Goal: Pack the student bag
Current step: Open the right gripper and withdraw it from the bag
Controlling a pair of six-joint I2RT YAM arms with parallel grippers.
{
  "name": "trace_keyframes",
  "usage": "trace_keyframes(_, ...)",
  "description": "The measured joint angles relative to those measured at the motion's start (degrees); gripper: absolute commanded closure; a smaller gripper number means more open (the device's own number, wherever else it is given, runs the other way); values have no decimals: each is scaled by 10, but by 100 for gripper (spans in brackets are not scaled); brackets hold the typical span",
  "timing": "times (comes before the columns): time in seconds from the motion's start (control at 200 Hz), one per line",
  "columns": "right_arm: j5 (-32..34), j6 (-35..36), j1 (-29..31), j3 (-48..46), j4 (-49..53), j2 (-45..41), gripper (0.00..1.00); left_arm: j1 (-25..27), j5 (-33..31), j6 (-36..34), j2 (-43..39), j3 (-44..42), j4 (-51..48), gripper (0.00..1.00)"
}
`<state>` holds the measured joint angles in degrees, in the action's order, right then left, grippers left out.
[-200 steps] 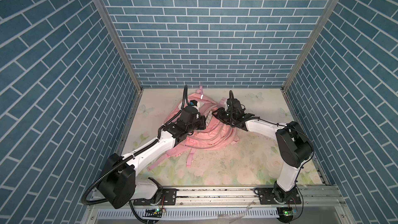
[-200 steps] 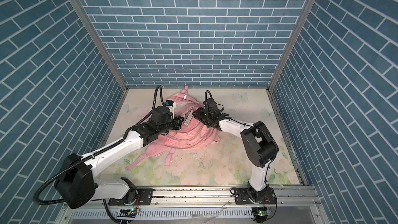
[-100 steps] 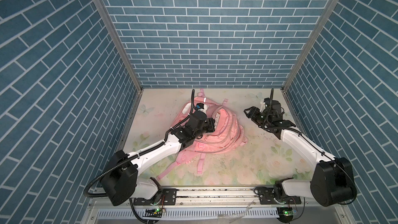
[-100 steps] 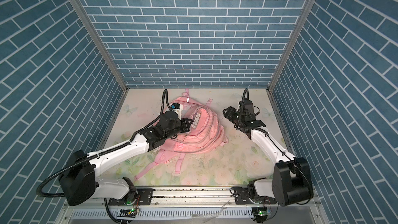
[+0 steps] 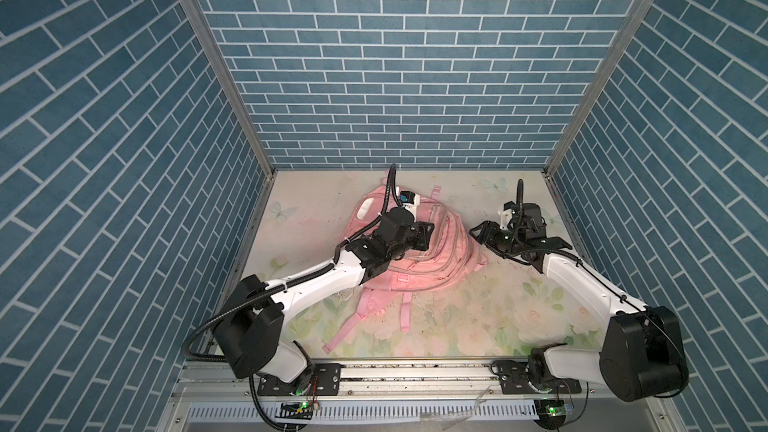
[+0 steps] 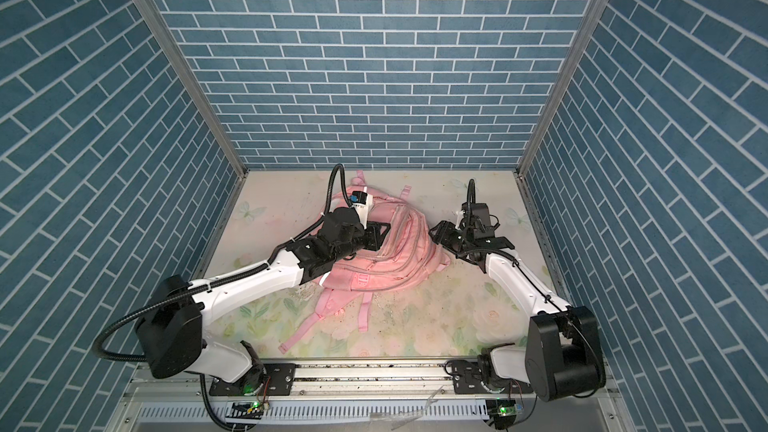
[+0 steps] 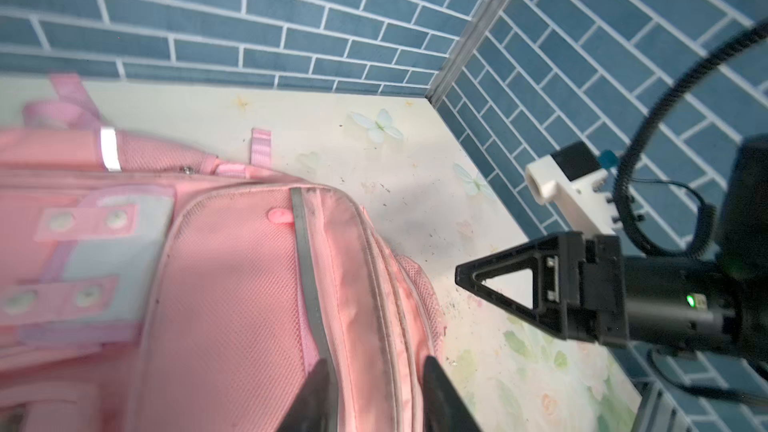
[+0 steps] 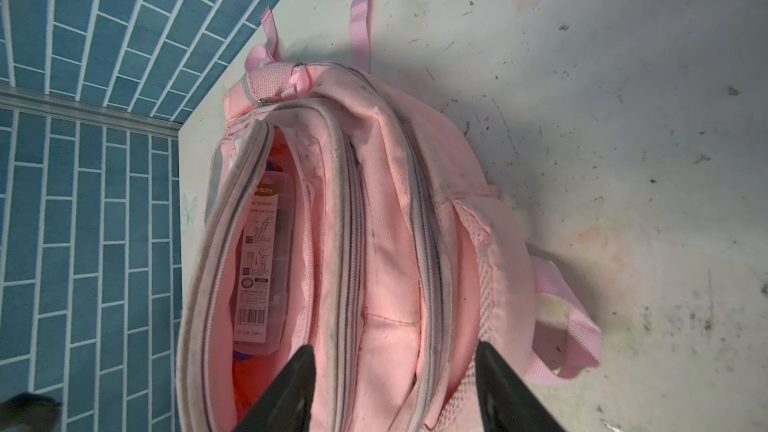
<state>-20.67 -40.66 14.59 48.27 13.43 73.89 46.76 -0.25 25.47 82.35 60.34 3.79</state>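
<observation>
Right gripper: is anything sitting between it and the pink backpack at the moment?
Nothing visible. The right gripper hangs open beside the student bag, with only a bare strip of table between them in the left wrist view. The right wrist view looks straight at the bag's open pocket.

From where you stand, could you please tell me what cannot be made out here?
- Student bag, right wrist view: its pocket walls hide anything beyond the clear labelled box.
- Box label: too small to read.
- Left pincer, left wrist view: cut off by the frame edge; bag contact unclear.
- Both top views: the left arm covers part of the bag.
</observation>
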Motion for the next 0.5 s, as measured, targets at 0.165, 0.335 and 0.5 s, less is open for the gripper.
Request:
trace_keyframes(0.165,3,8,16,38,20,-5,45,-24,22,-188,-61,2,-57,50)
trace_keyframes(0.335,7,17,82,131,16,26,47,-47,83,-396,-78,-23,-104,50)
trace_keyframes(0.5,14,20,135,179,11,89,51,-46,109,-562,-78,-75,-141,50)
